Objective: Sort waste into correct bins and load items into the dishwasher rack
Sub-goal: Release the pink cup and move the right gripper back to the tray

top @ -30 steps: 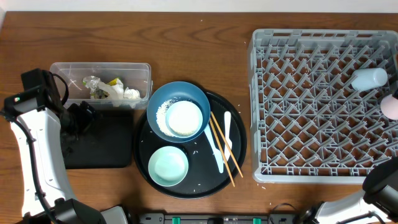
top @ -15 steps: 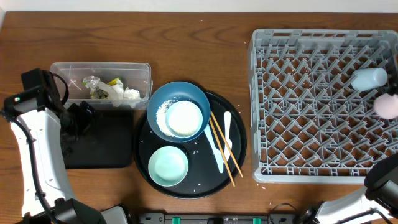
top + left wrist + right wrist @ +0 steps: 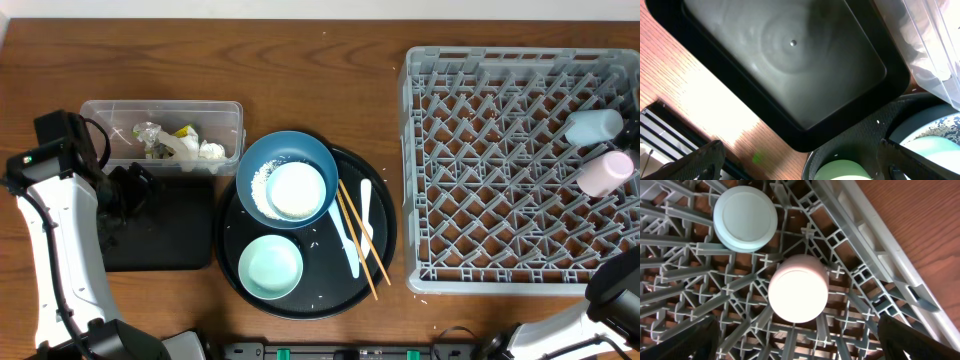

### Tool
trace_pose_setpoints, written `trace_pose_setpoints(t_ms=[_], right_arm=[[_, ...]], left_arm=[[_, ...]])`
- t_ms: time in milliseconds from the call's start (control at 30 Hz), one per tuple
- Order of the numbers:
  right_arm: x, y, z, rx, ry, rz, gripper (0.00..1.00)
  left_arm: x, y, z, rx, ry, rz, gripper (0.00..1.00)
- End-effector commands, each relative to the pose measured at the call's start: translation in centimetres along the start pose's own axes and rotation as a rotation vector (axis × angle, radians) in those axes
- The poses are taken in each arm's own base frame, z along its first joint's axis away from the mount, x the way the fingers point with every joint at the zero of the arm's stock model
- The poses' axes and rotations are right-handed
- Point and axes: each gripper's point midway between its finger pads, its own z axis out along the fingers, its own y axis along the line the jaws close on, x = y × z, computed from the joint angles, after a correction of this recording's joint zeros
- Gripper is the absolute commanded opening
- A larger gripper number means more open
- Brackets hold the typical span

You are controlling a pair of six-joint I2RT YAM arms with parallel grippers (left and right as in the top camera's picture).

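Brown wooden tabletop [image 3: 300,70] below. Right gripper [image 3: 800,347] released, fingers [image 3: 685,340] spread wide over small pale-pink cup [image 3: 798,288], clear of it. Resting among pegs of large square light-grey plastic crate [image 3: 500,270], near right wall, just beside small white cup [image 3: 745,220]. Left gripper [image 3: 805,165] spread, empty, over shallow black rectangular tray [image 3: 790,65]. Crumpled wrappers and tissue [image 3: 180,143] in clear rectangular plastic tub [image 3: 232,108]. Dark-blue bowl [image 3: 320,155], pale-green bowl [image 3: 270,266], white spoon [image 3: 365,205], wooden chopsticks [image 3: 362,240] on large round black tray [image 3: 325,285].
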Motion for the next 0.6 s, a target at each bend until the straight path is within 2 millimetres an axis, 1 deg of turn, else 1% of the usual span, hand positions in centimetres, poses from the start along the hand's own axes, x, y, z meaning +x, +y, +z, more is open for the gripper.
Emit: trace_pose_setpoints(t_ms=[0,100,167,267,367,467,567], right_arm=[[0.1,1.1,0.0,-0.048,0.007,0.001,0.94],[0.3,2.0,-0.1,-0.099,0.016,0.0,0.92],[0.5,3.1,-0.3,-0.139,0.021,-0.03,0.89],[1.0,5.0,-0.9,-0.178,0.027,-0.092,0.89],[2.0,8.4,-2.0,-0.239,0.03,-0.205,0.89],[3.5,12.3,-3.3,-0.285,0.036,-0.334,0.9],[6.0,17.1,-4.6,-0.354,0.059,-0.471,0.89]], left_arm=[[0.3,0.2,0.2,-0.01,0.014,0.001,0.98],[0.3,0.2,0.2,-0.01,0.014,0.0,0.98],[0.3,0.2,0.2,-0.01,0.014,0.001,0.98],[0.3,0.2,0.2,-0.01,0.014,0.0,0.98],[0.3,0.2,0.2,-0.01,0.014,0.0,0.98],[0.3,0.2,0.2,-0.01,0.014,0.0,0.98],[0.3,0.2,0.2,-0.01,0.014,0.0,0.98]])
